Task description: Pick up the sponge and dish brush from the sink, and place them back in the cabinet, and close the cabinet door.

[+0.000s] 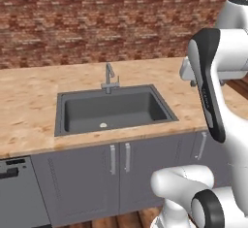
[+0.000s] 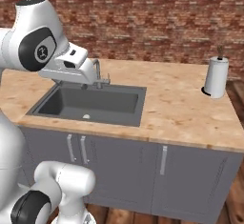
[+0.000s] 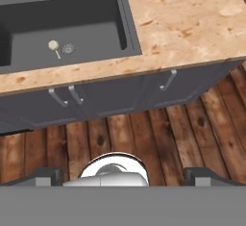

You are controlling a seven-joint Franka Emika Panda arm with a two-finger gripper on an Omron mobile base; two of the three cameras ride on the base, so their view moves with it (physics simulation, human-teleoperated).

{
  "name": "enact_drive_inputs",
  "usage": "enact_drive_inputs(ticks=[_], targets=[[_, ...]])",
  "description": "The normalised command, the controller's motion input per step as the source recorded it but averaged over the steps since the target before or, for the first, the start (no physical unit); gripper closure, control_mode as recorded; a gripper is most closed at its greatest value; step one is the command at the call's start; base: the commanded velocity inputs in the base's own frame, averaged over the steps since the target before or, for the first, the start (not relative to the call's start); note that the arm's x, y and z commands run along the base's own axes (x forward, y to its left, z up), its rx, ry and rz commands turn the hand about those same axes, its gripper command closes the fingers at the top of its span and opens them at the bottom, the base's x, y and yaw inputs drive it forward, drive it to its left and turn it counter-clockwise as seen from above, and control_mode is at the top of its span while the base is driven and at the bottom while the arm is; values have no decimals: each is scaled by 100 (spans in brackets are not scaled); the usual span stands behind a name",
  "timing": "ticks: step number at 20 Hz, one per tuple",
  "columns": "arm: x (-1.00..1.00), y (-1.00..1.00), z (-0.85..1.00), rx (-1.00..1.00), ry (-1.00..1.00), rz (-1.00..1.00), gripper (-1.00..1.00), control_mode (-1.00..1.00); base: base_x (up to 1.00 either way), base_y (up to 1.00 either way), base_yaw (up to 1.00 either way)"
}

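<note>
The dish brush (image 3: 53, 45) lies on the sink (image 3: 126, 23) floor in the hand view's upper left, beside the drain. The gripper (image 3: 123, 174), jaws spread wide, hangs high over the floorboards, apparently surveying first.

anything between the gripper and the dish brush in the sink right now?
Nothing visible. The dish brush lies alone on the sink floor beside the drain, with open space above it. The gripper is open, held above the floor in front of the counter. The faucet stands at the sink's back rim, off the direct line.
</note>
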Motion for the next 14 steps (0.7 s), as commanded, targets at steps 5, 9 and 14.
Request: enact_drive_inputs(ticks=[5, 9, 14], targets=[[0, 0, 0, 0, 0, 0, -100, 100, 55, 21, 3], [0, 0, 0, 0, 0, 0, -100, 100, 44, 8, 8], [0, 0, 0, 0, 0, 0, -100, 100, 29, 13, 7]])
